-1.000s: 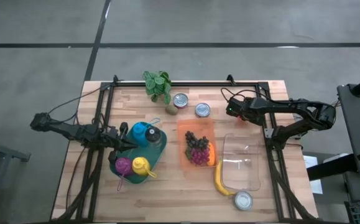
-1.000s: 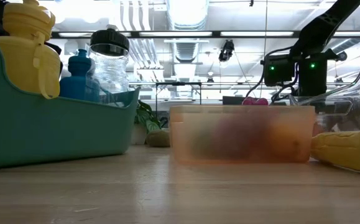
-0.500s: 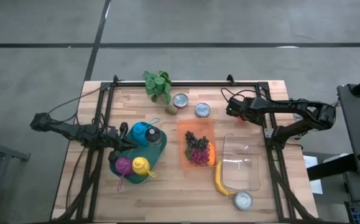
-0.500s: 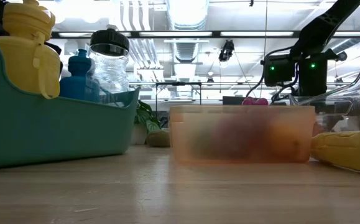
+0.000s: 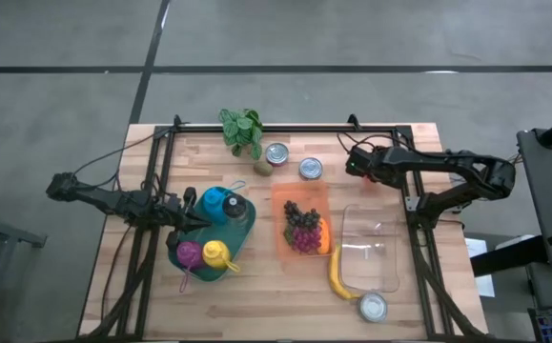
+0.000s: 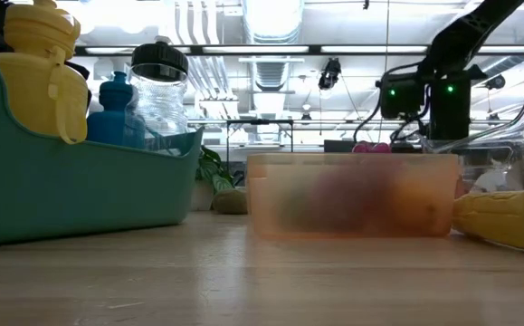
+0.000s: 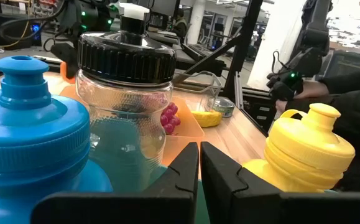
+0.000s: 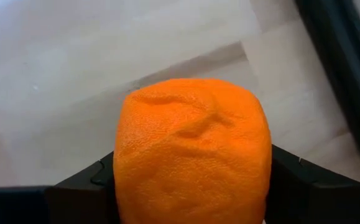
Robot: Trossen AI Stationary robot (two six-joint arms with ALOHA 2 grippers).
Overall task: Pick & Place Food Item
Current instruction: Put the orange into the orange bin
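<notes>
My right gripper point(image 5: 356, 164) is at the table's far right, above the wood and behind the orange tub point(image 5: 301, 229); it also shows in the low view point(image 6: 415, 95). It is closed around an orange point(image 8: 192, 152) that fills its wrist view. My left gripper point(image 5: 195, 215) is shut and empty at the left side of the teal basket point(image 5: 237, 238). In its wrist view point(image 7: 199, 163) it stands among a blue bottle point(image 7: 30, 137), a clear jar point(image 7: 127, 106) and a yellow bottle point(image 7: 307, 149). My right gripper pinches the orange between its two fingers, one on each of two opposite sides point(image 8: 120, 180). The fingers point(image 8: 83, 186) slant down from the table's right side. The orange sits clear of the wooden top below it.
The orange tub holds grapes and other fruit. A clear container point(image 5: 371, 250) and a banana point(image 5: 337, 276) lie to its right, with a can point(image 5: 373, 306) near the front edge. Two cans point(image 5: 276, 154) point(image 5: 311, 169) and a plant point(image 5: 242, 129) stand at the back.
My right gripper has gone up a little with the orange, still closed around it.
</notes>
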